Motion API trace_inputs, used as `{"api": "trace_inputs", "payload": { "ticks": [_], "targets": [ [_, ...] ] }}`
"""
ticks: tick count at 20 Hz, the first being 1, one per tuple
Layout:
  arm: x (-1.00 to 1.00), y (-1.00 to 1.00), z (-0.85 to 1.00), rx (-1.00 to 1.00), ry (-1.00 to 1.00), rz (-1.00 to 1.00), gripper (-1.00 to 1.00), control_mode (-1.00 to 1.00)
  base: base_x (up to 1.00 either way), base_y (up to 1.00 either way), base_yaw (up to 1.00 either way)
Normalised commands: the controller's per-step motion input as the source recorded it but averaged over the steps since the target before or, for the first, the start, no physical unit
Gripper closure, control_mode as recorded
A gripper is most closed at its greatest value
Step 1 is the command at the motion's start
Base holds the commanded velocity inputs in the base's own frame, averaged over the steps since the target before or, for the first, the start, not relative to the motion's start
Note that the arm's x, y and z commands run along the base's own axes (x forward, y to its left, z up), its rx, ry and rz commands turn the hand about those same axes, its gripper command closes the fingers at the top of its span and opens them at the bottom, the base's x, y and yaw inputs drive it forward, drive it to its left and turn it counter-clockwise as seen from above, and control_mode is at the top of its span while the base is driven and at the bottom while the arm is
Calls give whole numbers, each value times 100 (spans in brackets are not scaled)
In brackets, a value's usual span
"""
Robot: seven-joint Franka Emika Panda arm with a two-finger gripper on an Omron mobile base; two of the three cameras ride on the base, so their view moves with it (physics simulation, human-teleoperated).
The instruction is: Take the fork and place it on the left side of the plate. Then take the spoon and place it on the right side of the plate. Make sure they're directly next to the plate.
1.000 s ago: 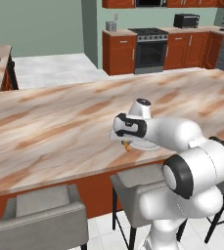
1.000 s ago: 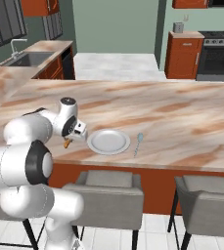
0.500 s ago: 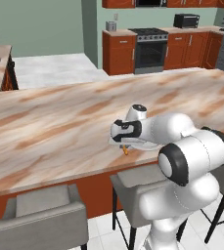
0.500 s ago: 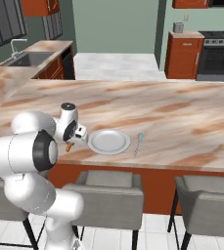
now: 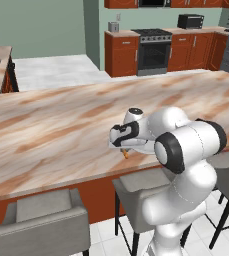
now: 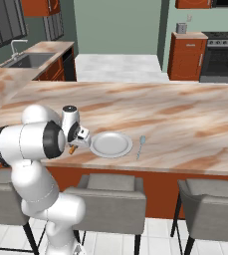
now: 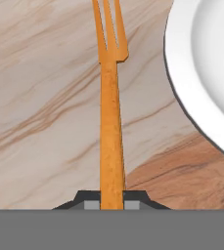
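The orange fork point(image 7: 111, 122) is gripped by its handle between my gripper's point(image 7: 112, 202) finger tips, tines pointing away from the hand. It hangs low over the marble counter, parallel to the left rim of the white plate point(image 7: 206, 73) with a narrow strip of counter between them. From the right base view, my gripper point(image 6: 76, 143) is just left of the plate point(image 6: 110, 144), an orange end of the fork point(image 6: 71, 149) poking out below it. The pale blue spoon point(image 6: 141, 146) lies right of the plate. In the left base view the fork point(image 5: 126, 154) shows under my gripper point(image 5: 124, 146).
The plate sits near the front edge of the long marble counter point(image 6: 185, 119). Grey stools point(image 6: 105, 199) stand under that edge. A sink point(image 6: 28, 60) is at the far left, and a stove point(image 5: 153, 47) with red cabinets stands at the back.
My hand has shifted a little left and lower over the counter with the fork in it, and the elbow has swung round. Plate and spoon have not moved.
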Motion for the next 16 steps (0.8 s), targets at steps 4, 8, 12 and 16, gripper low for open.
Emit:
{"api": "trace_inputs", "payload": {
  "ticks": [4, 8, 12, 16],
  "targets": [
    [38, 1, -22, -5, 4, -2, 100, -100, 0, 0, 0],
    [24, 0, -31, -5, 4, -1, 100, -100, 0, 0, 0],
    [18, 0, -25, -2, 4, 0, 100, -100, 0, 0, 0],
    [17, 0, -29, -1, 4, 0, 100, -100, 0, 0, 0]
  ]
}}
